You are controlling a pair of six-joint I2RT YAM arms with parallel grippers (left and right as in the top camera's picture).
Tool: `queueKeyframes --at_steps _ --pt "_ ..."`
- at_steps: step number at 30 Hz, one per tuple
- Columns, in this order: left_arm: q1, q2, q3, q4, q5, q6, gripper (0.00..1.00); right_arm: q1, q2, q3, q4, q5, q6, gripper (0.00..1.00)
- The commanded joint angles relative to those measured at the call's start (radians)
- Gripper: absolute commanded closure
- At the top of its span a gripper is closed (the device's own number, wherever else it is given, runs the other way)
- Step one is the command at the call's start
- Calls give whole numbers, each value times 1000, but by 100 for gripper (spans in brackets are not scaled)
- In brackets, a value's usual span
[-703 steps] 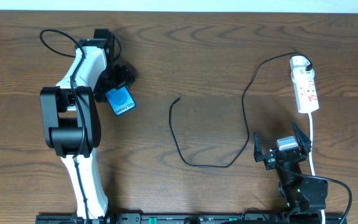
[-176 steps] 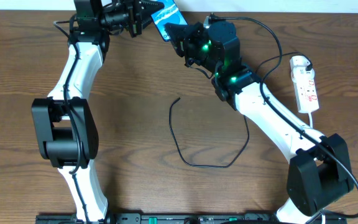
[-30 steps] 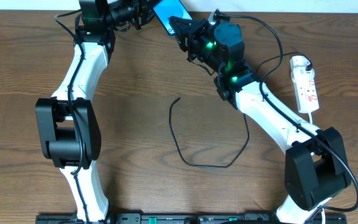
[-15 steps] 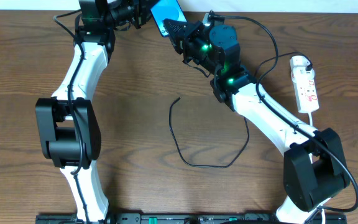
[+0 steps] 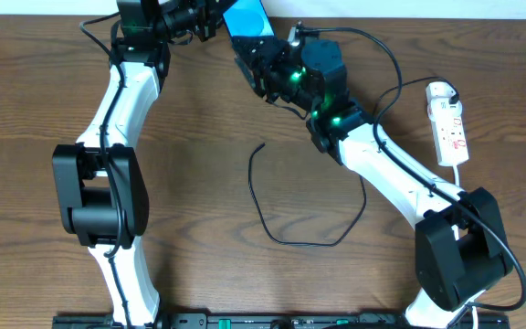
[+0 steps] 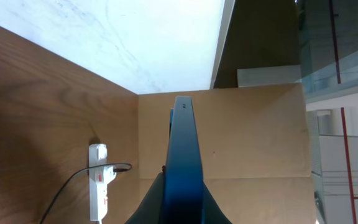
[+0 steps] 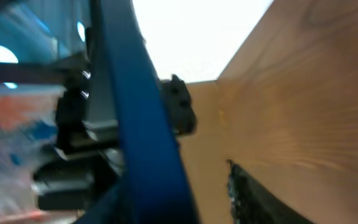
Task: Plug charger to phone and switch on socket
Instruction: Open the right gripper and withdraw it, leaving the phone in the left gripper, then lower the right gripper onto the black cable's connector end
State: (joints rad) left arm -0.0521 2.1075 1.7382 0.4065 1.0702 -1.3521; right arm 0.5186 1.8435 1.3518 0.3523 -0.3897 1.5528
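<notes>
Left end effector (image 5: 215,15) is clamped tight on phone (image 5: 247,18), held edge-on at far edge of worktop (image 5: 199,183). Right end effector (image 5: 256,59) sits just beside phone with jaws parted, one finger (image 7: 244,193) clear of it, gripping nothing. Charger (image 5: 281,239) lies loose mid-worktop, tip not in phone. Socket (image 5: 450,128) lies at right side, well apart.

The phone (image 5: 245,16) was positioned over the far edge of the table (image 5: 199,137), with the left gripper (image 5: 210,20) to its left and the right gripper (image 5: 254,59) just before it, the charger (image 5: 251,174) lying mid-table and the socket (image 5: 449,123) near the right edge.
</notes>
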Motion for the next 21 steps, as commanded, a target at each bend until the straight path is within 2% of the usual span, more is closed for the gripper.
queueKeyframes --at_steps 1,6,8,11,16,21 --pt "31 -29 13 -31 11 64 93 -13 15 -5 -29 -37 -67 49" --pt "80 -29 13 -218 18 219 93 -58 15 -5 -43 -71 -172 38" --pt "106 -29 13 -324 18 303 93 -84 15 -5 -43 -120 -253 33" --pt "143 -29 13 -487 18 441 93 -121 15 -5 -77 -220 -398 32" --pt "188 -29 13 -758 21 653 93 -146 15 -5 -323 -282 -624 28" --pt "199 -29 13 -952 22 822 93 -133 15 -5 -594 -200 -803 29"
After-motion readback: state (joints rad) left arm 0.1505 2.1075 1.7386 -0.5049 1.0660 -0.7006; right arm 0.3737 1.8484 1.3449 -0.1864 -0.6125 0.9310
